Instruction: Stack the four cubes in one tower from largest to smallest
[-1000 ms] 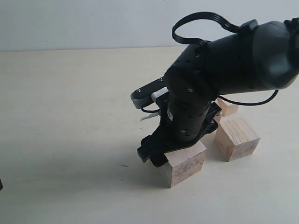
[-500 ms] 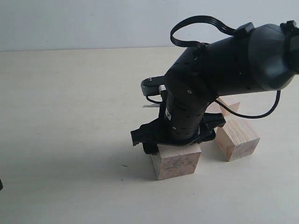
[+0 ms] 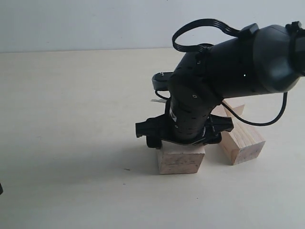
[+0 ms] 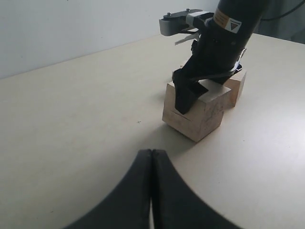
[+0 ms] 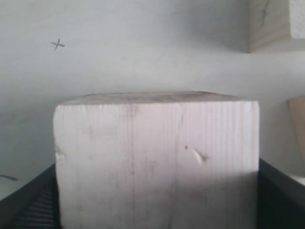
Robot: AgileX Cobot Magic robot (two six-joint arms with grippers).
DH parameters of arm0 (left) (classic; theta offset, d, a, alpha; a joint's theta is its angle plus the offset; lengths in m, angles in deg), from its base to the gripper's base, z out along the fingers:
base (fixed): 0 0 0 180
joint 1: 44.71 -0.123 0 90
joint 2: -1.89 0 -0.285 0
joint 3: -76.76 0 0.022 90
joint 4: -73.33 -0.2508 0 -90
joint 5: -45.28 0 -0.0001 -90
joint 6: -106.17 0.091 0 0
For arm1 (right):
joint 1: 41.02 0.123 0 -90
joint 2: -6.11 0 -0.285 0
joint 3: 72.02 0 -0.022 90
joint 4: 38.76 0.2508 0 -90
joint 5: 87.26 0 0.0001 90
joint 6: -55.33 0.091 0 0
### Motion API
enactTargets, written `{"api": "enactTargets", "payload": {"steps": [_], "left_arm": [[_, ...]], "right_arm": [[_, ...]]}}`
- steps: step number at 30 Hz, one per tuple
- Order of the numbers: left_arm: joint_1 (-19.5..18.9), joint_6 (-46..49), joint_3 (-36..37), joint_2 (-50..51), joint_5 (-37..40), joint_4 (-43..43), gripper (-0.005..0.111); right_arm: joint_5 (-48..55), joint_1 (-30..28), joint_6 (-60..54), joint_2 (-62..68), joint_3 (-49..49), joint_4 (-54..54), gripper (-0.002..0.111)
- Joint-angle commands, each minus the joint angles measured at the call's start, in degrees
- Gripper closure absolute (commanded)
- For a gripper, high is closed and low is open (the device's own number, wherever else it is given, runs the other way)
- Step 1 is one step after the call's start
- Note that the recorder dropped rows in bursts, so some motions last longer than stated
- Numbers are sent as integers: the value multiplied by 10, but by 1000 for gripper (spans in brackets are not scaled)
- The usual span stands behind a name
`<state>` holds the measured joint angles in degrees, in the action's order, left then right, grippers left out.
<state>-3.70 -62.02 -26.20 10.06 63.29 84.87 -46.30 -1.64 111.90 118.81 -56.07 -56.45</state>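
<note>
- Turning with the wrist, the largest cube (image 3: 181,161) has swung from corner-on to face-on over the last second. It has also slid a little backward across the table (image 3: 71,119).
- That opens a gap between it and the second cube (image 3: 244,140), which sits just behind it to the right, so you are clearing a base spot. Nothing is stacked yet. I judge this as the first step: settling the bottom block.
- Your right gripper (image 3: 182,142) straddles the largest cube from above, one jaw down each opposite side. In the right wrist view both jaws sit flush against the wood, so read it as clamped on the block, which rests on the table.
- Your right arm comes in from the right, forearm sloping down and wrist bent so the pincer points nearly straight down.
- A smaller cube (image 3: 237,109) peeks out behind the arm; you cannot make out the fourth for certain.
- Your left gripper (image 4: 151,157) waits raised and well apart, its jaws pressed together on nothing.
</note>
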Motion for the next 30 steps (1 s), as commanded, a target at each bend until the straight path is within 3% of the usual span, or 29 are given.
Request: {"api": "enactTargets", "payload": {"steps": [1, 5, 9, 16, 22, 30], "left_arm": [[-1, 1, 2, -4, -1, 2, 107], [-1, 1, 2, -4, -1, 2, 107], [-1, 1, 2, -4, -1, 2, 107], [-1, 1, 2, -4, -1, 2, 107], [-1, 1, 2, -4, -1, 2, 107], [-1, 0, 2, -4, -1, 2, 107]], "right_arm": [[-7, -2, -4, 1, -3, -2, 33], [-7, -2, -17, 1, -3, 1, 18], [-3, -2, -44, -14, -5, -5, 18], [-3, -1, -53, -162, -5, -40, 18], [88, -5, -64, -254, 18, -88, 18], [108, -101, -153, -271, 99, -40, 18]]}}
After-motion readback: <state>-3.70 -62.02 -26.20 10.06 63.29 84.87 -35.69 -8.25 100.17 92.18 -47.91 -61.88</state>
